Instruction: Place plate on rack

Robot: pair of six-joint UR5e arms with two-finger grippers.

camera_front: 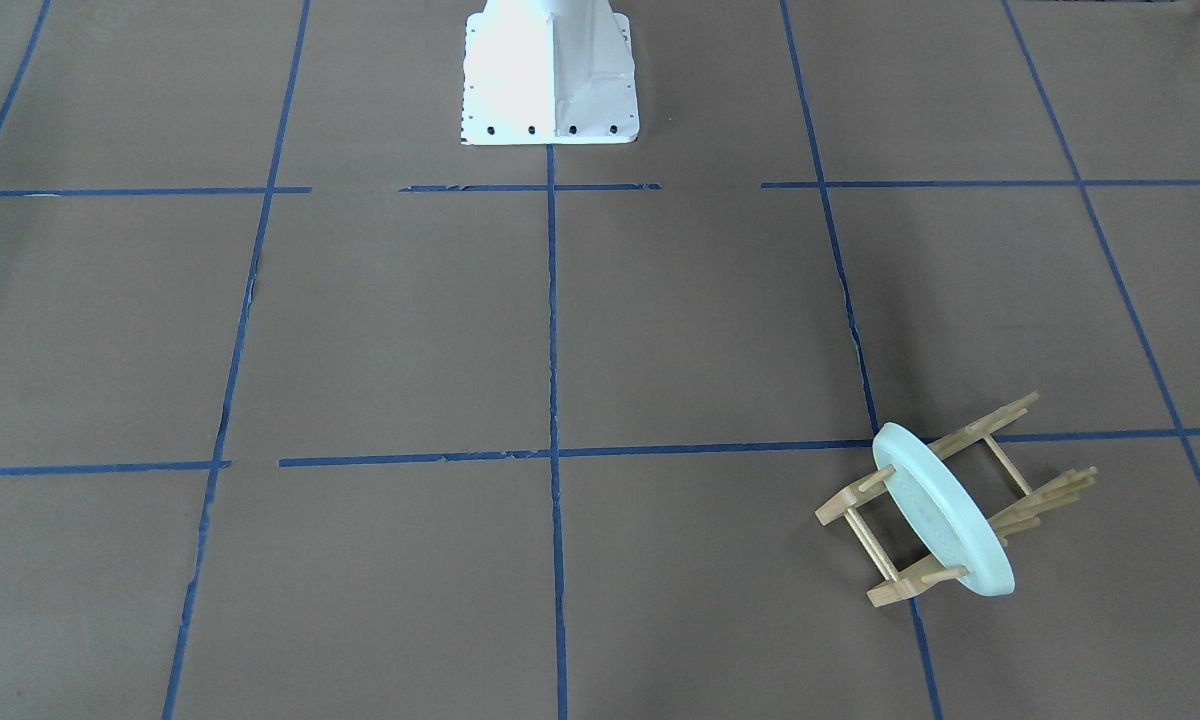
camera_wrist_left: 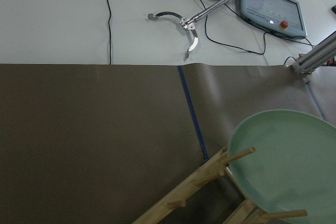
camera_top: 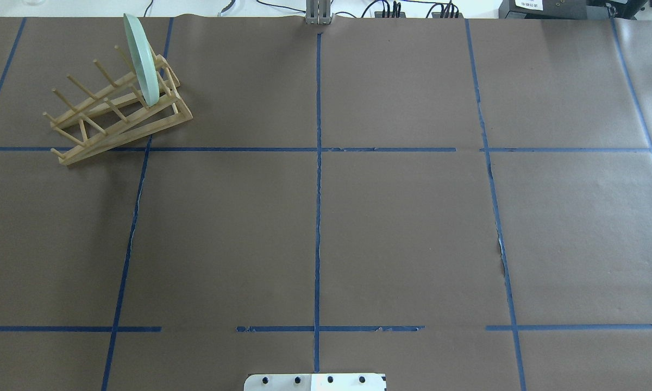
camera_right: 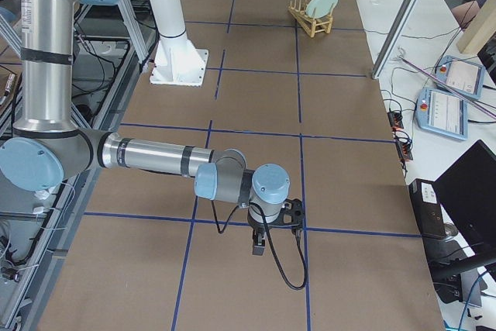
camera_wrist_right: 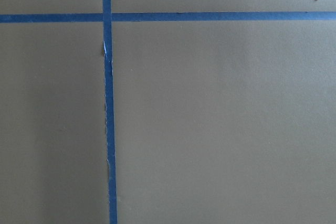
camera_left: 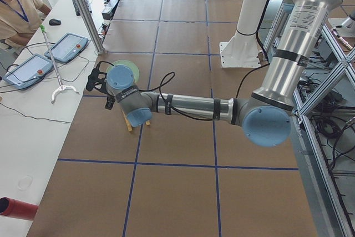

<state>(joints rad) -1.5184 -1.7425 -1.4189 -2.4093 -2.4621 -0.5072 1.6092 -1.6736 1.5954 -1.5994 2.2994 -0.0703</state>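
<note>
The pale mint-green plate (camera_front: 945, 510) stands on edge in the light wooden rack (camera_front: 990, 422), held between the pegs near one end. Both sit at the table's far left in the overhead view, plate (camera_top: 141, 60) and rack (camera_top: 125, 127). The left wrist view shows the plate (camera_wrist_left: 289, 161) and rack (camera_wrist_left: 184, 192) at lower right. My left gripper (camera_left: 93, 80) hovers above and beside the rack, apart from the plate; it is open. My right gripper (camera_right: 288, 211) hangs over bare table on the far side; I cannot tell its state.
A white post (camera_front: 550, 70) stands at the table's near middle. A white side bench carries teach pendants (camera_left: 66, 45) and a grabber tool (camera_wrist_left: 189, 24). An operator (camera_left: 14, 9) sits there. A metal post (camera_left: 83, 9) rises by the rack's corner.
</note>
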